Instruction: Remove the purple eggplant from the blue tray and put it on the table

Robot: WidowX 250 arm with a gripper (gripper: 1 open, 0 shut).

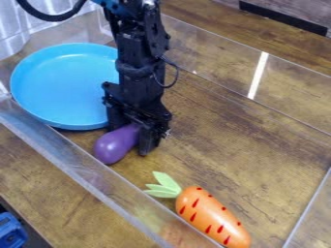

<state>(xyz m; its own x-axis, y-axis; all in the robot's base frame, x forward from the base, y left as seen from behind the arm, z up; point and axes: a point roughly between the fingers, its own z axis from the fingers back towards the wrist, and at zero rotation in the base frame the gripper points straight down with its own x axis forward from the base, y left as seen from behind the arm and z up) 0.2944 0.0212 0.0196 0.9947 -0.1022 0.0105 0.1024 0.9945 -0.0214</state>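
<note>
The purple eggplant (pixel 114 145) lies on the dark wood table (pixel 246 145), just off the front right rim of the blue tray (pixel 58 82). My gripper (pixel 139 136) points straight down over the eggplant's far end, its black fingers on either side of that end. The fingers hide the stem cap. I cannot make out whether the jaws still press on the eggplant. Nothing lies in the tray.
An orange carrot (pixel 207 215) with green leaves lies near the front edge. A clear acrylic wall (pixel 91 184) runs along the front left, close to the eggplant. Another clear wall (pixel 272 58) stands at the back right.
</note>
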